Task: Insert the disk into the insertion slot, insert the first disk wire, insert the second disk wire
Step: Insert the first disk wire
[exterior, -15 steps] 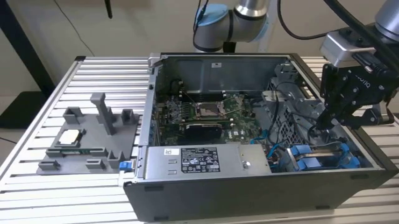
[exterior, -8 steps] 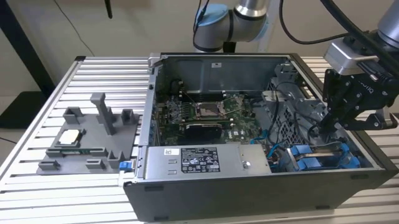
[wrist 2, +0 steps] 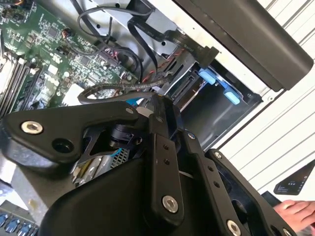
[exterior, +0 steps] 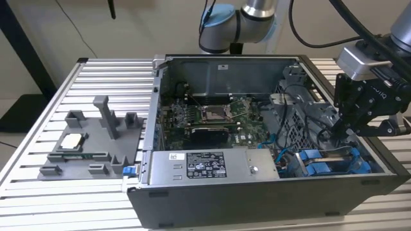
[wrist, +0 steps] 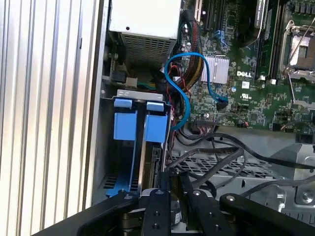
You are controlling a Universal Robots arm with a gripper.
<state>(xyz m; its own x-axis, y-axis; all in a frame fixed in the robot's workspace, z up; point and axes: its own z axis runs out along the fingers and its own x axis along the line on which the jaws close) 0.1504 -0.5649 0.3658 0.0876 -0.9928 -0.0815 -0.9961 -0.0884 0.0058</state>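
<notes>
Two blue carrier frames [wrist: 125, 125] stand side by side in the drive bay of the open computer case [exterior: 270, 202]. The one nearer the motherboard holds a grey drive, the disk [wrist: 155, 129], seated in its slot. In the exterior view the blue frames [exterior: 318, 161] sit at the case's front right corner. My gripper [exterior: 338, 134] reaches down into the case just behind the bay, in line with the disk's rear end. Its fingers [wrist: 170, 179] look shut; whether they pinch anything is hidden. Black wires [wrist: 221, 152] lie loose beside the gripper [wrist 2: 156, 101]. I cannot tell which are the disk wires.
A thin blue cable [wrist: 184, 83] loops from the motherboard [exterior: 218, 115] toward the bay. The power supply [exterior: 212, 166] fills the case's front left. A grey fixture [exterior: 90, 144] lies on the slatted table at the exterior view's left. A person's hand [wrist 2: 295, 211] rests outside the case.
</notes>
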